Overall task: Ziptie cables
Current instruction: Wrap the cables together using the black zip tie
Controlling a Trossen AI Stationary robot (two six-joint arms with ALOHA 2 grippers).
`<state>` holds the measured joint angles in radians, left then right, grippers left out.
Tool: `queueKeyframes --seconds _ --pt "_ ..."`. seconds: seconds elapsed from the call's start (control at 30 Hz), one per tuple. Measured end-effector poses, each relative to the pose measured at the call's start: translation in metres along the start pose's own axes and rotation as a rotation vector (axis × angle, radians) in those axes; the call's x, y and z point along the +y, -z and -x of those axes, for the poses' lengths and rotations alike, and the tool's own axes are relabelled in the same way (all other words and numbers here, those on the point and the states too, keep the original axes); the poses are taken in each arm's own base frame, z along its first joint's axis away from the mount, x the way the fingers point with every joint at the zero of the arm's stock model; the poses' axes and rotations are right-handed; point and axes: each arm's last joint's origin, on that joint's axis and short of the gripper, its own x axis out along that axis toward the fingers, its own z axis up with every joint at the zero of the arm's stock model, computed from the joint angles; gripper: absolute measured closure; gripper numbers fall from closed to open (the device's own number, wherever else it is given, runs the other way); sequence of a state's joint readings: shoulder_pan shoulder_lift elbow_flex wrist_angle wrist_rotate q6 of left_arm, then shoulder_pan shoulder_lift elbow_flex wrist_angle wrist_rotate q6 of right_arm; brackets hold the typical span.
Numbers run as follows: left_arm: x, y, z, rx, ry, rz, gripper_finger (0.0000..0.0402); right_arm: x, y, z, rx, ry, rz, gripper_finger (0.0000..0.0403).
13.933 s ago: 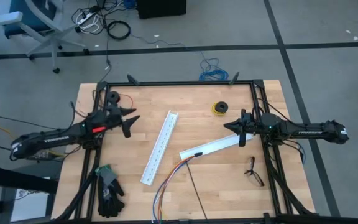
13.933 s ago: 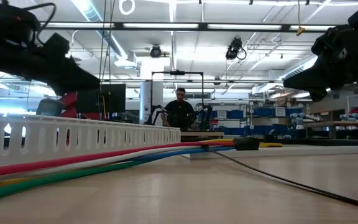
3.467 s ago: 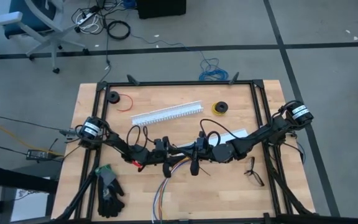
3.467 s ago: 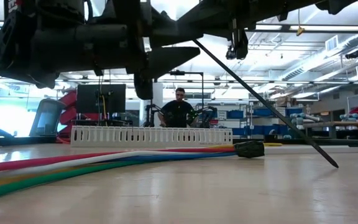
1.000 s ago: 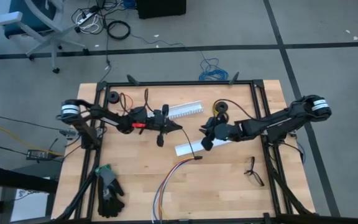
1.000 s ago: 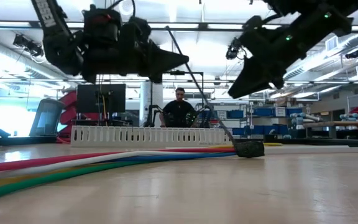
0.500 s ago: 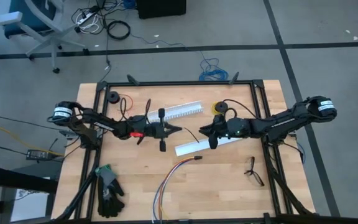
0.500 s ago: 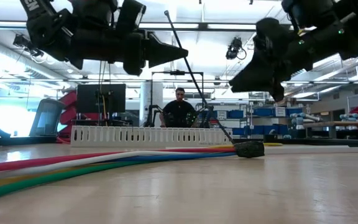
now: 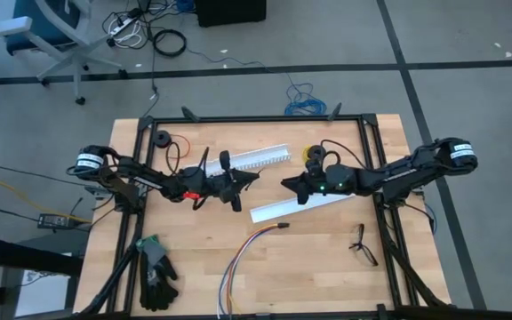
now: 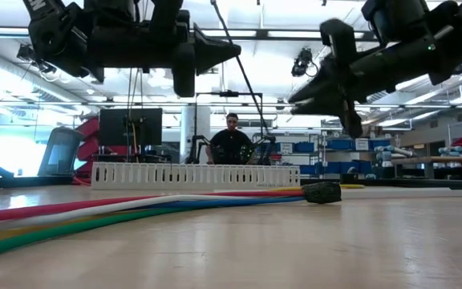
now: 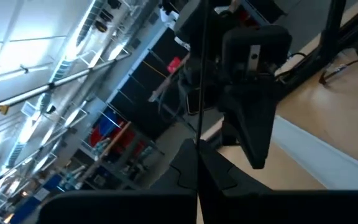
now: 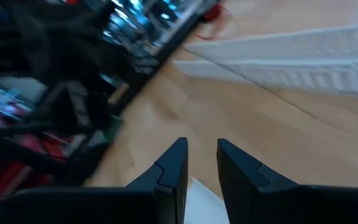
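Both arms raised mid-table, tips facing each other; L holds the ziptie, cables lie loose on the wood.

L gripper (image 9: pixel 249 179) up off the table (image 9: pixel 327 258), fingers together, clamped on the ziptie (image 10: pixel 233 54), which shows in low view as a thin black strip slanting from the fingertips down toward the far channel. R gripper (image 9: pixel 286 182) just opposite, also in the air, near but apart from L; its 2 fingers (image 12: pixel 173 163) stand slightly apart w/ nothing visible between. Cables (image 9: pixel 241 260) lie on the front part of the table, fanned toward the front edge, well below both grippers. 1 white slotted channel behind L gripper, 1 (image 9: pixel 283 208) smooth white strip under R arm. Yellow spool (image 9: pixel 314 155) near the back, black glove (image 9: pixel 156 277) front-left corner.
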<state>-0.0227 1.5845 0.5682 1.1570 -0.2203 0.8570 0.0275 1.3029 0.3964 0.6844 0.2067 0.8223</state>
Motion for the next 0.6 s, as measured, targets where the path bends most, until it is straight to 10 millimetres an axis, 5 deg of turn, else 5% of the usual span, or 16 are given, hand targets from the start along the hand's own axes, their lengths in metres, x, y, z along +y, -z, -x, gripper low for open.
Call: queueKeyframes --seconds 0.6 --pt "-0.009 0.002 0.001 0.069 0.041 -0.021 0.0401 -0.022 0.007 -0.034 -0.123 -0.129 -0.332 0.0329"
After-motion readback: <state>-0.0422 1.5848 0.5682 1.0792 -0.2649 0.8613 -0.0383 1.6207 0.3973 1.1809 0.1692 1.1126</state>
